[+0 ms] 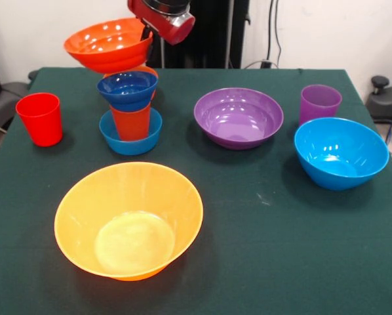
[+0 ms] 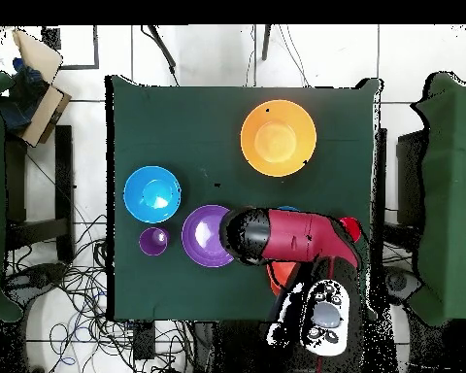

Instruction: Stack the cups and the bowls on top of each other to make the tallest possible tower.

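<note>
My gripper [image 1: 147, 34] is shut on the right rim of the red-orange bowl [image 1: 107, 44] and holds it tilted in the air at the back left. Just below stands a stack: the small light blue bowl [image 1: 130, 136], the orange-red cup [image 1: 132, 122] in it, and the dark blue bowl [image 1: 127, 88] on top. An orange rim [image 1: 146, 69], the small orange bowl, shows behind the dark blue one. The yellow-orange bowl [image 1: 128, 220] stands alone at the front. In the overhead view the arm [image 2: 285, 236] hides the gripper and the stack.
The red cup [image 1: 40, 118] stands left of the stack. The purple bowl [image 1: 238, 117], purple cup [image 1: 320, 103] and large light blue bowl [image 1: 341, 152] stand to the right. The overhead view shows the yellow-orange bowl [image 2: 278, 137], light blue bowl [image 2: 151, 193] and purple bowl [image 2: 204, 236].
</note>
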### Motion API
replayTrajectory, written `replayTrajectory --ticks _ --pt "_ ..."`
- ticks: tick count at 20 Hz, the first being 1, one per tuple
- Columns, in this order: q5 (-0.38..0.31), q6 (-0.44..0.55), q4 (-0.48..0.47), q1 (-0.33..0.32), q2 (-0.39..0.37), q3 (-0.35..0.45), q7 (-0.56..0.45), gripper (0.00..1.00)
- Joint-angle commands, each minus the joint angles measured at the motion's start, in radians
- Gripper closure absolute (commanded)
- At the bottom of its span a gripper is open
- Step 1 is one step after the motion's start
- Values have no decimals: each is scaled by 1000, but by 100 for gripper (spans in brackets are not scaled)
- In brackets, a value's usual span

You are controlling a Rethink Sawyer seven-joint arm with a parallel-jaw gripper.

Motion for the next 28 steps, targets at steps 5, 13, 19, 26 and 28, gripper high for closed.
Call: replayTrajectory --ticks 5,13,19,26,28 --pt "-66 -30 -5 5 54 92 -44 100" --pt "-72 -71 -14 4 72 93 -30 100" --pt "-60 -105 -25 -1 89 112 -21 100" --pt "-42 -138 -34 3 108 118 -3 100" --pt "-37 -143 -32 3 109 121 -3 100"
